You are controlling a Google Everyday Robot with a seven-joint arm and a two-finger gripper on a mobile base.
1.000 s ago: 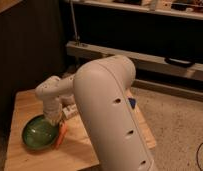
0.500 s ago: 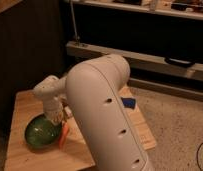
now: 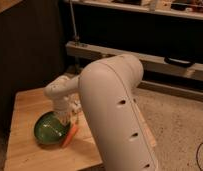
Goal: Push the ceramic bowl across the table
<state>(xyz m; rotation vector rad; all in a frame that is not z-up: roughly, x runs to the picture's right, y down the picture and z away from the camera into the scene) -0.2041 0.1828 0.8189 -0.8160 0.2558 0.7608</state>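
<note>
The ceramic bowl (image 3: 49,130), wide, shallow and glossy green, sits on the light wooden table (image 3: 25,105) near its front left. My white arm (image 3: 115,110) fills the centre of the view and reaches down to the left. My gripper (image 3: 65,118) is at the bowl's right rim, pointing down, and seems to touch it. An orange carrot-like object (image 3: 70,135) lies against the bowl's right side, just below the gripper.
Dark shelving with a metal rail (image 3: 145,57) runs behind the table. A speckled floor (image 3: 180,130) lies to the right. The table's front edge (image 3: 50,165) is close to the bowl. My arm hides the table's right part.
My arm's large link has swung slightly rightward. The gripper stays at the bowl's right rim, and the bowl appears slightly further right and back.
</note>
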